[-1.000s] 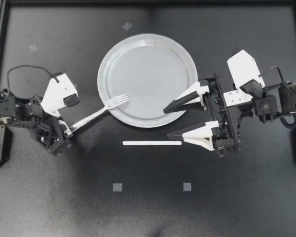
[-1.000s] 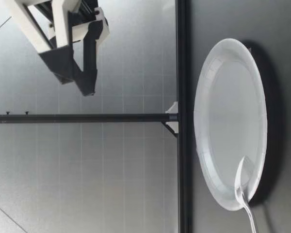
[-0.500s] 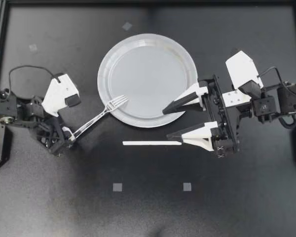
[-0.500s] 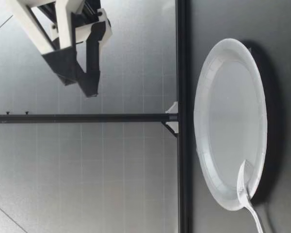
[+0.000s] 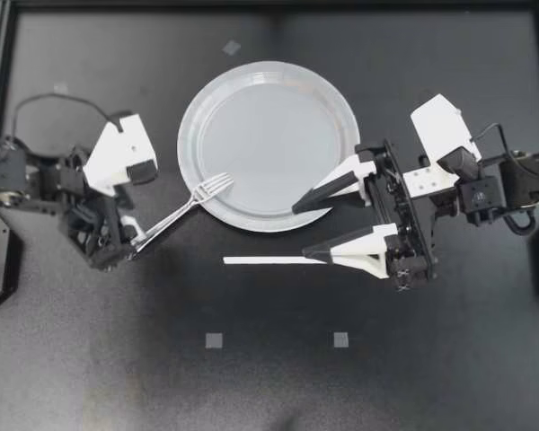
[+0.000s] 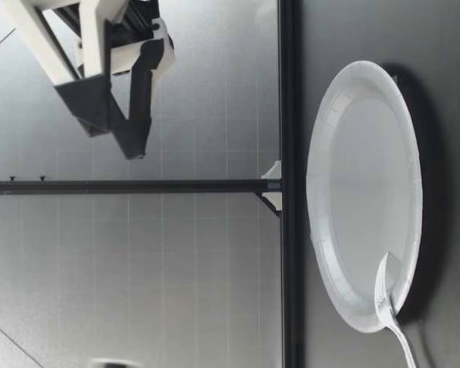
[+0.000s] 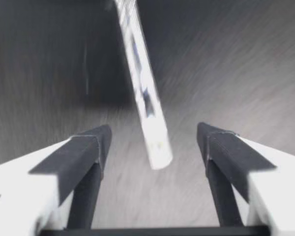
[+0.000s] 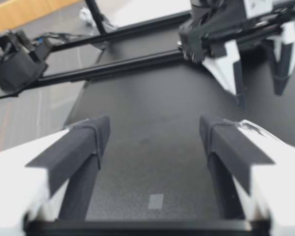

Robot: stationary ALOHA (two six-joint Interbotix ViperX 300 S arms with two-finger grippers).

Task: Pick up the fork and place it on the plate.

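The white plate [image 5: 278, 85] lies in the middle of the table. The silver fork [image 5: 184, 209] rests with its tines on the plate's near-left rim, and its handle slants out over the table. My left gripper [image 5: 126, 241] is open above the handle's end. In the left wrist view the fork handle [image 7: 146, 101] appears between the fingers of my left gripper [image 7: 152, 130], touching neither. My right gripper [image 5: 302, 231] hangs open over the plate's near-right edge with nothing between its fingers. The low view shows the plate [image 6: 364, 153] and the fork's tines [image 6: 383, 290].
A white strip [image 5: 265, 260] lies on the table just in front of the plate, under my right gripper's nearer finger. Small grey squares [image 5: 214, 340] mark the table. A gripper [image 6: 119, 115] hangs high above the table in the low view. A black frame borders the table.
My left gripper has opened and let go of the fork handle. The fork has slid slightly left, tines still on the rim. My right gripper has crept a little left.
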